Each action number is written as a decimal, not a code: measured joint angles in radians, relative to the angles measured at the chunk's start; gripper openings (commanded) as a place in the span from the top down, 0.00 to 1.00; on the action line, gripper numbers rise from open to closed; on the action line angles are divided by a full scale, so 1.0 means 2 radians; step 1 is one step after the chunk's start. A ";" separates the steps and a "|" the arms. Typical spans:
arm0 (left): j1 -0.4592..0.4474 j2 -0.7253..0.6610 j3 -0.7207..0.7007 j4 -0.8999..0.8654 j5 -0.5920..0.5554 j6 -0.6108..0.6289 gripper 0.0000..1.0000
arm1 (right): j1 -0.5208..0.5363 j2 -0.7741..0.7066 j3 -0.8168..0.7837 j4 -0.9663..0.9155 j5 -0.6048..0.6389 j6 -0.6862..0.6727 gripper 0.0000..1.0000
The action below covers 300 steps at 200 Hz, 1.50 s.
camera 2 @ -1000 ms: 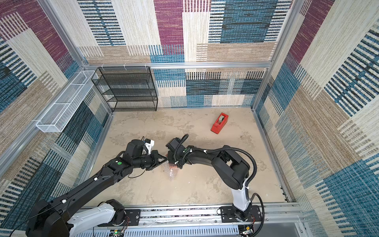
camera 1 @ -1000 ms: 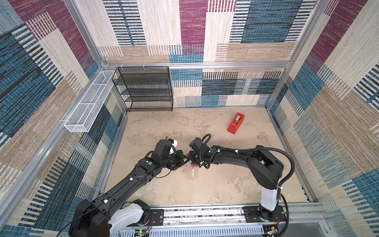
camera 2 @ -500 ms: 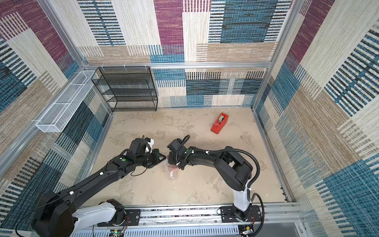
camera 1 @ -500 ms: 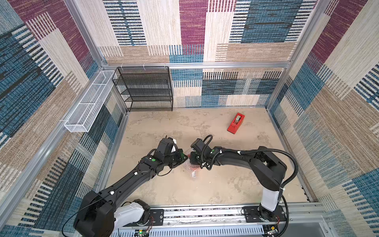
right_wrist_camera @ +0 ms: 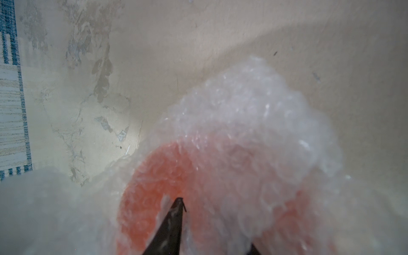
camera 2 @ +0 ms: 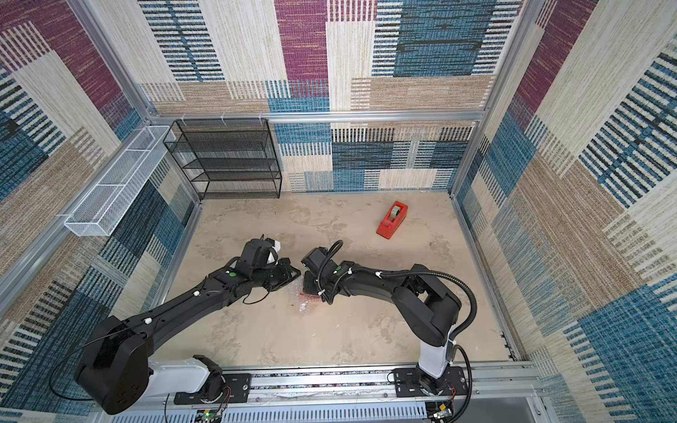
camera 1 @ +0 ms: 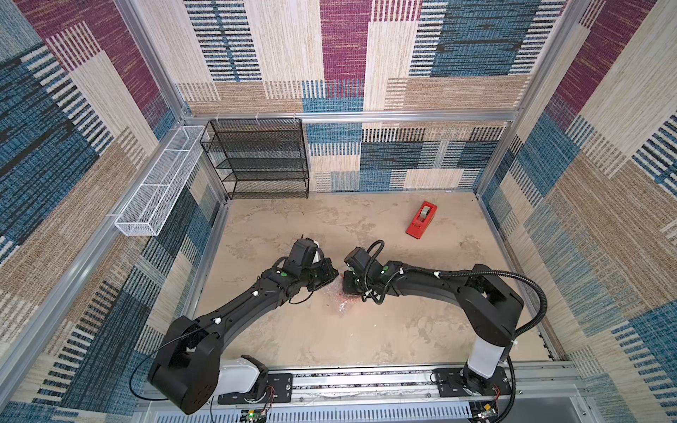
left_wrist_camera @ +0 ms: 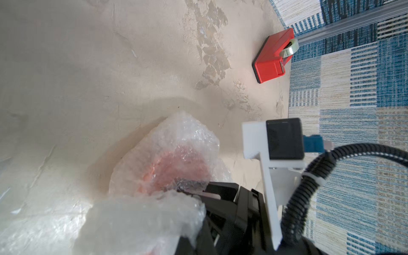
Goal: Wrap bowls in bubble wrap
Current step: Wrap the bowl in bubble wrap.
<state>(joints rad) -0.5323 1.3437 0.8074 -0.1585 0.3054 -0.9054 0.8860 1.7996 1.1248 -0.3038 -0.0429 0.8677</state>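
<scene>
Sitting near the middle of the table (camera 1: 366, 348), the orange bowl (right_wrist_camera: 159, 176) is bundled in bubble wrap (left_wrist_camera: 183, 136), between the two grippers. The right gripper (right_wrist_camera: 215, 223) is down on it with its fingers (right_wrist_camera: 172, 225) spread, one over the bowl's hollow and one outside. I cannot tell whether they press the wall. The left gripper (camera 1: 329, 274) is closed beside the bundle, and a raised flap of wrap hides its fingertips. The left arm (camera 1: 249, 300) stretches low and diagonally from its base. The right arm (camera 1: 432, 285) folds at the elbow, its forearm running across to meet the left. Compared with a second ago, the bundle and the red tape dispenser (camera 1: 421, 219) lie where they were, and the left arm has clearly shifted, the right only slightly.
</scene>
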 measured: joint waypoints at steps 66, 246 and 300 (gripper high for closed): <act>-0.012 0.037 0.010 0.024 0.008 0.006 1.00 | -0.006 -0.018 -0.010 0.000 -0.001 0.002 0.59; -0.039 0.091 0.023 0.051 0.000 0.009 1.00 | -0.007 -0.059 -0.026 -0.038 0.026 0.011 0.42; -0.045 0.098 0.033 0.051 -0.006 0.010 1.00 | -0.008 -0.084 -0.030 -0.048 0.027 0.012 0.44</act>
<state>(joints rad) -0.6220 1.5394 0.8726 -0.0570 0.2932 -0.8860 0.8700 1.6306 1.0645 -0.3992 0.0113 0.8925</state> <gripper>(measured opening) 0.056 0.563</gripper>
